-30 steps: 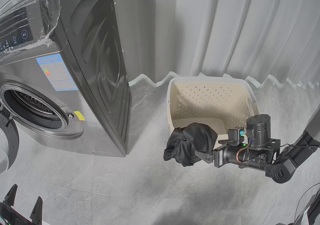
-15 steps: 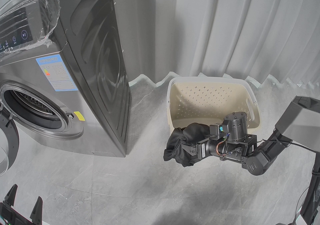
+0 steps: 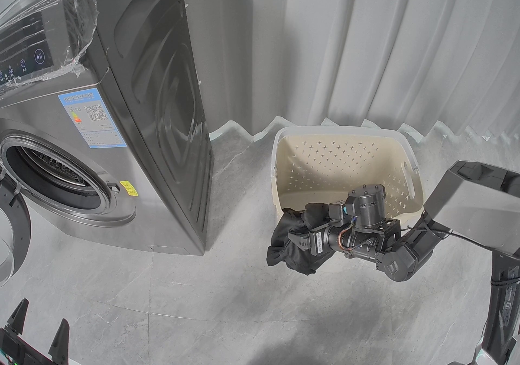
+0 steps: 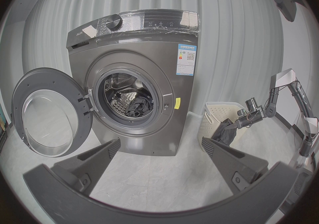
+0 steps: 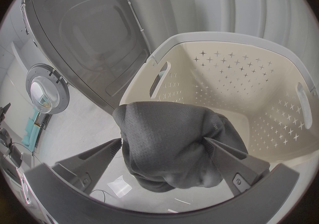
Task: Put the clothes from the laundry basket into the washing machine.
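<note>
A black garment point(image 3: 290, 247) hangs over the front rim of the cream laundry basket point(image 3: 346, 131), sagging down its outside toward the floor. My right gripper point(image 3: 299, 240) is pushed up against it, fingers spread wide with the bunched cloth point(image 5: 166, 141) between them. The basket point(image 5: 232, 37) shows a bare bottom behind it. Left of the basket stands the grey washing machine point(image 3: 141, 84), its drum opening point(image 4: 129, 98) uncovered and dark clothes point(image 4: 138, 106) inside. My left gripper point(image 3: 38, 328) stays open well above the floor, facing the machine's front.
The washer door point(image 4: 50, 115) is swung wide open toward my left. White curtains point(image 3: 379, 30) hang behind the basket and machine. Bare grey floor point(image 3: 216, 285) lies between the machine's front and the basket.
My right arm has pushed forward and to the left, lowering slightly, so its fingers now reach deeper around the black garment. The garment has sunk a little. The left arm is still.
</note>
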Robot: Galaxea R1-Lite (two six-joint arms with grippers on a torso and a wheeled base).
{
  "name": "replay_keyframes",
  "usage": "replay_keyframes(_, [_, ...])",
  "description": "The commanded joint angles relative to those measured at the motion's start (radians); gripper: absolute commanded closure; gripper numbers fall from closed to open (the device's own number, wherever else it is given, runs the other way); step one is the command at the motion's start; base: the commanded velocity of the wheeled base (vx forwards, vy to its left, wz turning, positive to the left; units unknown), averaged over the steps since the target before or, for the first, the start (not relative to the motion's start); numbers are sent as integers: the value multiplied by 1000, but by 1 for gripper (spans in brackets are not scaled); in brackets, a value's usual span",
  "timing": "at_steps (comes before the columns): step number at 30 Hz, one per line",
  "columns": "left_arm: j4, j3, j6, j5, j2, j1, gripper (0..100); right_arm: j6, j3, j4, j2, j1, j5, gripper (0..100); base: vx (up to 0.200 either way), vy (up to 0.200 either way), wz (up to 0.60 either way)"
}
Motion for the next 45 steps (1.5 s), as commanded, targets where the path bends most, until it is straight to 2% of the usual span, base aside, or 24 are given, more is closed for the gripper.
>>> replay_keyframes(1, [0,15,0,0,-12,0,0,1,-16,-1,15,-1,1,0,0,0,0])
replay_keyframes(2, [0,16,0,0,-12,0,0,1,-16,-1,15,-1,1,100,0,0,0])
replay_keyframes(13, [0,16,1,-1,-12,0,0,-12,-5,1,-34,-10,1,100,0,0,0])
replay_keyframes(21, [0,16,0,-1,-12,0,0,-15,84,15,-151,-16,3,100,0,0,0])
replay_keyframes(28, [0,16,0,-1,-12,0,0,-13,125,-31,-109,-42,3,100,0,0,0])
replay_keyframes(29, [0,16,-2,-1,-12,0,0,-13,123,-39,-100,-45,3,0,0,0,0])
replay_keyframes(45, [0,16,-2,-1,-12,0,0,-22,130,-51,-54,-45,8,0,0,0,0])
